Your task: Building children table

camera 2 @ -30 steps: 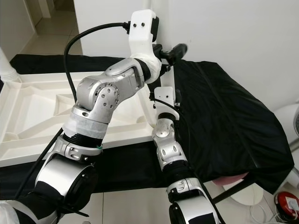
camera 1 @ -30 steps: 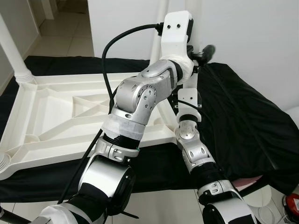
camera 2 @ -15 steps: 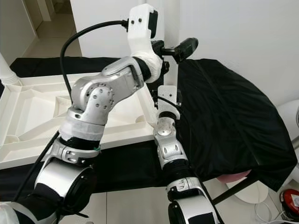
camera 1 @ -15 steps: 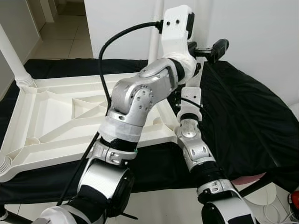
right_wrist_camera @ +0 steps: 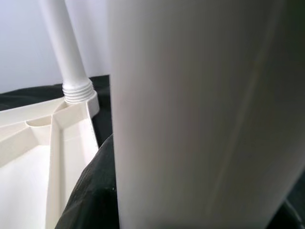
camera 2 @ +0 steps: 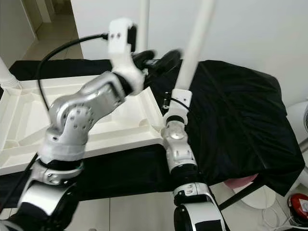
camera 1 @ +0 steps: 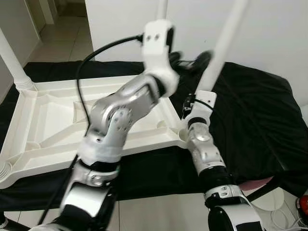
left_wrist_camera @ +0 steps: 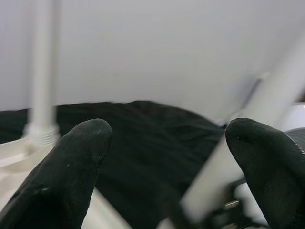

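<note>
The white tabletop (camera 1: 62,120) lies upside down on a surface draped in black cloth (camera 1: 250,110), ribbed underside up so that the corner sockets are open to receive legs. 2 legs already stand upright: 1 at the far left corner (camera 1: 12,57) and 1 at the far right corner (camera 2: 144,14), the latter seen in the right wrist view screwed into its threaded collar.

The right gripper (camera 1: 204,94) holds a third leg (camera 1: 226,38), tilted away from the table. The right wrist view is taken up by the leg's white shaft at very close range, which indicates the fingers are clamped around it, though the fingers themselves show only at its sides and the contact cannot be confirmed directly. The leg's lower end appears to hang just above the near right corner socket (camera 1: 183,132); judged, it is being brought over for insertion.

The left gripper (camera 1: 190,60) is blurred, raised beside the tilted leg. In the left wrist view its 2 fingers (left_wrist_camera: 57,176) stand wide apart with nothing between them, the leg crossing beyond. Judged purpose: to move away from the shaft.

The near left corner socket (camera 1: 4,167) has no leg fitted.
</note>
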{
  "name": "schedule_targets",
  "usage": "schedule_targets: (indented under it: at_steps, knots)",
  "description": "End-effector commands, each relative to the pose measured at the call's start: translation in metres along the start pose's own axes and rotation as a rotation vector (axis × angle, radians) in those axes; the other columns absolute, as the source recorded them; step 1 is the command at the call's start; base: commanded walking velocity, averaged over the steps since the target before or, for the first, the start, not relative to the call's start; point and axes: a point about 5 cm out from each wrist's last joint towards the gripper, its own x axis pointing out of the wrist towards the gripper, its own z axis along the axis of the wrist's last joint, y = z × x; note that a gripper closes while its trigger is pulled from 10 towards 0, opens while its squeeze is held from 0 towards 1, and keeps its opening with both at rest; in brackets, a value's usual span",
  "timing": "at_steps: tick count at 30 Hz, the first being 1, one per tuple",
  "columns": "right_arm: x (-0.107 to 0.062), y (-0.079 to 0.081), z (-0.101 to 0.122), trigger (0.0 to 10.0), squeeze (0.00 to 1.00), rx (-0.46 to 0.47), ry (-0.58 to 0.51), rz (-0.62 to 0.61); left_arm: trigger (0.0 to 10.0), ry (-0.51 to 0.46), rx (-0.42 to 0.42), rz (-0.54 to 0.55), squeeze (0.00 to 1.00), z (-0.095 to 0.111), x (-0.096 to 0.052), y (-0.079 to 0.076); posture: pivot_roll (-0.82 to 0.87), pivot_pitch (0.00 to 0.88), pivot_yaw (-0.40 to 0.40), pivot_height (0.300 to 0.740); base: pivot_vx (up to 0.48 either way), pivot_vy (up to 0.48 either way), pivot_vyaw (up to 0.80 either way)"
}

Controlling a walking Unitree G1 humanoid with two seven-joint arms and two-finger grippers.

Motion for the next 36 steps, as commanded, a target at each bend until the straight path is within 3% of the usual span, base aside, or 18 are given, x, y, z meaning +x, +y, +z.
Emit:
schedule_targets:
  at_steps: [1, 4, 6, 7, 8, 9, 13, 16, 23, 27, 30, 36]
  knots:
    - [-0.004, -0.004, -0.001, 10.0, 0.0, 0.045, -0.007, 0.045, 10.0, -0.03, 0.127, -0.3, 0.0, -0.002, -0.011, -0.019, 0.02, 0.0, -0.066, 0.74, 0.0, 0.0, 0.0]
    - [-0.005, -0.005, -0.002, 10.0, 0.0, 0.05, -0.008, 0.066, 10.0, -0.021, 0.171, -0.299, 0.0, -0.007, -0.016, -0.017, 0.02, 0.0, -0.066, 0.74, 0.0, 0.0, 0.0]
    - [-0.011, -0.004, -0.001, 10.0, 0.0, 0.073, -0.023, 0.161, 10.0, 0.057, 0.247, -0.298, 0.0, -0.029, -0.028, -0.009, 0.01, 0.0, -0.053, 0.74, 0.0, 0.0, 0.0]
    - [-0.011, -0.004, -0.001, 10.0, 0.0, 0.073, -0.023, 0.161, 10.0, 0.057, 0.247, -0.298, 0.0, -0.029, -0.028, -0.009, 0.01, 0.0, -0.053, 0.74, 0.0, 0.0, 0.0]
    - [-0.013, -0.004, -0.001, 10.0, 0.0, 0.074, -0.029, 0.188, 10.0, 0.084, 0.26, -0.297, 0.0, -0.036, -0.032, -0.007, 0.01, 0.0, -0.05, 0.74, 0.0, 0.0, 0.0]
    - [-0.017, -0.006, -0.004, 10.0, 0.0, 0.059, -0.023, 0.248, 10.0, 0.164, 0.307, -0.294, 0.0, -0.06, -0.041, -0.004, 0.0, 0.0, -0.041, 0.74, 0.0, 0.0, 0.0]
    - [-0.018, -0.006, -0.006, 10.0, 0.0, 0.047, -0.019, 0.262, 10.0, 0.19, 0.321, -0.294, 0.0, -0.068, -0.044, -0.003, 0.0, 0.0, -0.041, 0.74, 0.0, 0.0, 0.0]
    - [-0.022, -0.008, -0.012, 10.0, 0.0, 0.005, 0.005, 0.314, 10.0, 0.235, 0.353, -0.272, 0.0, -0.086, -0.048, -0.002, 0.0, 0.0, -0.032, 0.74, 0.0, 0.0, 0.0]
    - [-0.025, -0.015, -0.022, 10.0, 0.0, -0.07, 0.058, 0.369, 10.0, 0.255, 0.412, -0.249, 0.0, -0.102, -0.052, -0.001, 0.0, 0.0, -0.027, 0.74, 0.0, 0.0, 0.0]
    - [-0.026, -0.019, -0.026, 10.0, 0.0, -0.093, 0.083, 0.383, 10.0, 0.27, 0.405, -0.258, 0.0, -0.105, -0.054, -0.001, 0.0, 0.0, -0.032, 0.74, 0.0, 0.0, 0.0]
    - [-0.029, -0.027, -0.031, 10.0, 0.0, -0.14, 0.123, 0.457, 10.0, 0.308, 0.35, -0.322, 0.0, -0.112, -0.06, -0.006, 0.01, 0.0, -0.037, 0.74, 0.0, 0.0, 0.0]
    - [-0.032, -0.028, -0.033, 10.0, 0.0, -0.149, 0.134, 0.489, 10.0, 0.31, 0.357, -0.337, 0.0, -0.114, -0.063, -0.008, 0.01, 0.0, -0.043, 0.74, 0.0, 0.0, 0.0]
